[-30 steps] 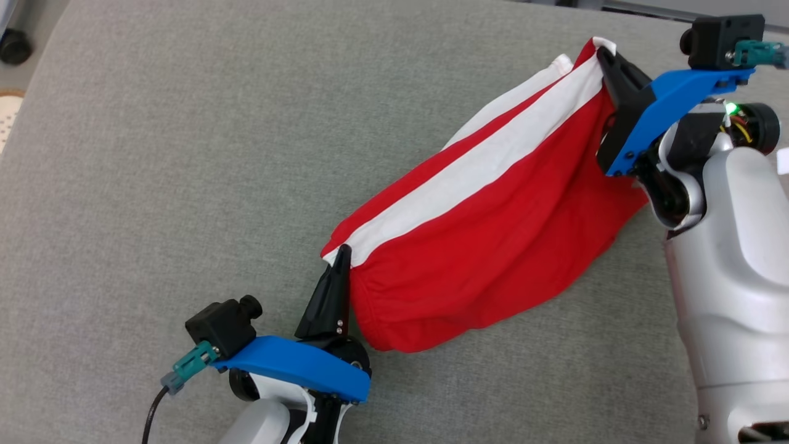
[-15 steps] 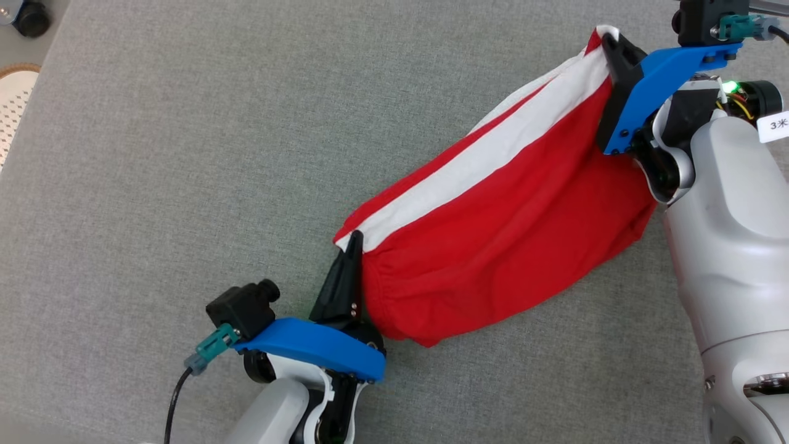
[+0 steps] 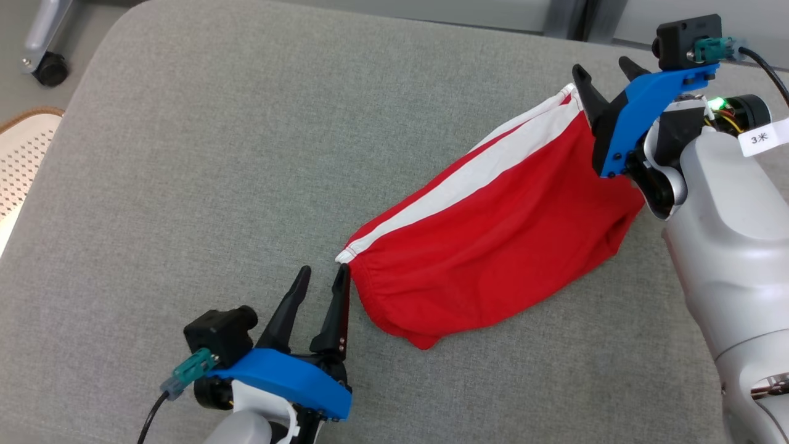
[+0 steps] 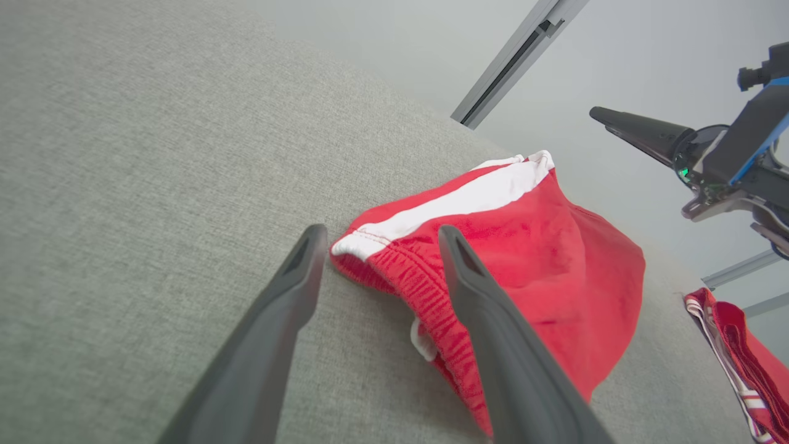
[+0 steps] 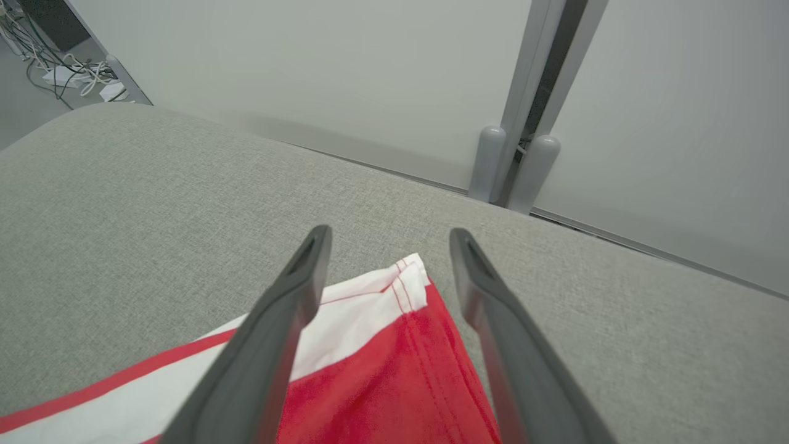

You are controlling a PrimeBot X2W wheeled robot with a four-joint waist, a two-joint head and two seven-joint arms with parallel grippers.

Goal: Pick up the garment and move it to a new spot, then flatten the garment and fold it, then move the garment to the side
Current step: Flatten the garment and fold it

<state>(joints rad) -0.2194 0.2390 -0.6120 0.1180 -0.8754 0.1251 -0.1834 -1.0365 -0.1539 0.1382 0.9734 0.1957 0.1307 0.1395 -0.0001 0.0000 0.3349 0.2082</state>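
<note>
The garment (image 3: 493, 240) is a pair of red shorts with a white side stripe. It lies folded in a long diagonal band on the grey cushion (image 3: 246, 154). My left gripper (image 3: 323, 272) stands open at its near-left waistband corner (image 4: 354, 243), nothing between the fingers. My right gripper (image 3: 604, 71) is open over the far-right hem corner (image 5: 410, 277), which lies loose on the cushion below the fingers. In the left wrist view the shorts (image 4: 555, 259) spread out past my left gripper (image 4: 377, 233), with the right arm's finger (image 4: 641, 132) beyond them.
A second red striped cloth (image 4: 733, 345) lies at the cushion's right side. A perforated pale seat (image 3: 21, 160) and a caster wheel (image 3: 49, 69) sit off the left edge. Grey wall panels and a post (image 5: 518, 160) rise behind the cushion.
Both grippers have opened and let go of the shorts, which now rest slack on the cushion. The head camera has shifted, showing more of the far edge.
</note>
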